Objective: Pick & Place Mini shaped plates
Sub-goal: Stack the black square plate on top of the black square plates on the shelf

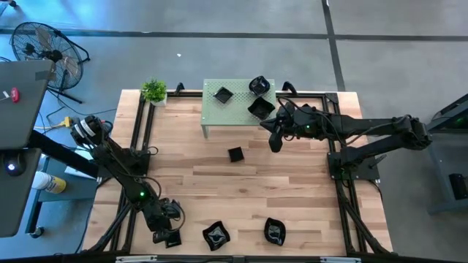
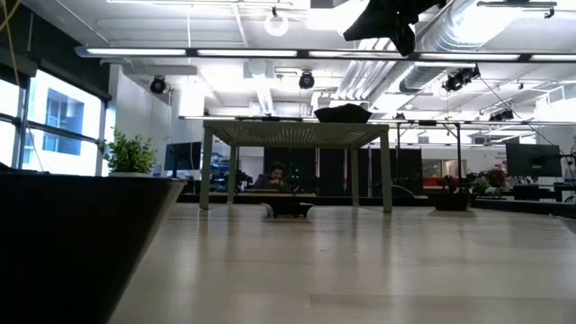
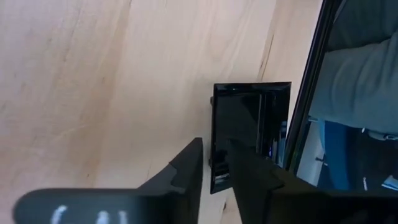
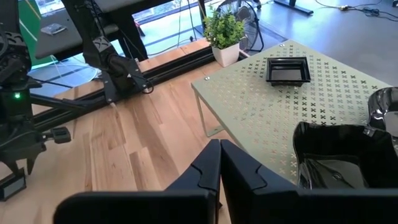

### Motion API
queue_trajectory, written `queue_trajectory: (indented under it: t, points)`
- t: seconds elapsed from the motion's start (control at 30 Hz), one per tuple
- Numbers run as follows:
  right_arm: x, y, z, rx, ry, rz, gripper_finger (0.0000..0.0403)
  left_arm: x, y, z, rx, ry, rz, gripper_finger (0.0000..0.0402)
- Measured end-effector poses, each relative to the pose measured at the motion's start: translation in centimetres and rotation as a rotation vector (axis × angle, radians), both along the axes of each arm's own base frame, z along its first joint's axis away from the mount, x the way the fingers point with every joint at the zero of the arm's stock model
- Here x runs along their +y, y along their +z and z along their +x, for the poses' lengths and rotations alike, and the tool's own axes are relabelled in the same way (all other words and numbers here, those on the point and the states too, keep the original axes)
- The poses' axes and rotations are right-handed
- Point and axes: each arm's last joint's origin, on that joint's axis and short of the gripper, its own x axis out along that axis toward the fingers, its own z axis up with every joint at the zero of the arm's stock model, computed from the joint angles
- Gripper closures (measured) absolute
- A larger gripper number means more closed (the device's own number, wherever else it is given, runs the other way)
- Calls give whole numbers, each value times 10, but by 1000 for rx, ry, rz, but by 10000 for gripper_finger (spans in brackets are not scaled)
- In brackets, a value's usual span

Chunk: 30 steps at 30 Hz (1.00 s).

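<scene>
My left gripper (image 1: pixel 168 235) is low at the table's near left corner, slightly open over a square glossy black plate (image 3: pixel 249 118) that lies by the frame rail. My right gripper (image 1: pixel 276 145) is shut and empty (image 4: pixel 219 146), up in the air off the near right corner of the small green table (image 1: pixel 238 117). On that green table rest a square plate (image 1: pixel 223 93), a rounded plate (image 1: pixel 258 85) and a wavy plate (image 1: pixel 261 108). A small square plate (image 1: pixel 235 154) lies on the wood. Two wavy plates (image 1: pixel 216 234) (image 1: pixel 275 231) lie near the near edge. My left gripper straddles one side rim (image 3: pixel 213 118) of the square plate, one finger (image 3: pixel 189 165) outside the rim and the other finger (image 3: pixel 249 168) inside the dish. The fingers come from above, pointing down. The plate lies flat on the wood.
A black frame rail (image 3: pixel 311 81) runs close beside the plate at my left gripper. A potted plant (image 1: pixel 153 90) stands at the far left corner. Black rails (image 1: pixel 139 131) border the wooden table on the left and right. Bare wood lies between the green table and the near plates.
</scene>
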Motion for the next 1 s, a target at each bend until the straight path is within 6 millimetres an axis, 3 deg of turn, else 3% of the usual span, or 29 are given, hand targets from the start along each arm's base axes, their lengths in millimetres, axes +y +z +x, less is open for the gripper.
queue_trajectory:
  t: [0.13, 0.27, 0.5, 0.6, 0.77, 0.87, 1.0]
  points:
    - [0, 0, 0, 5, 6, -13, 401, 0, -1, 0, 2, 1, 3, 293]
    - [0, 0, 0, 7, 7, -20, 398, -1, -8, 1, 35, 27, 13, 288]
    - [0, -1, 0, 15, -5, -25, 401, -4, -6, 3, 39, 41, 6, 354]
    - [0, -1, 0, 15, -5, -25, 400, -8, 6, 6, 13, 28, -38, 392]
    - [0, -1, 0, 21, 1, -41, 397, -6, 30, 5, -14, 45, -96, 394]
    - [-1, -1, 0, 22, 1, -43, 400, 7, 49, 4, -25, 96, -144, 399]
    - [-1, -1, 0, 22, 1, -43, 400, 42, 85, 4, -121, 211, -198, 400]
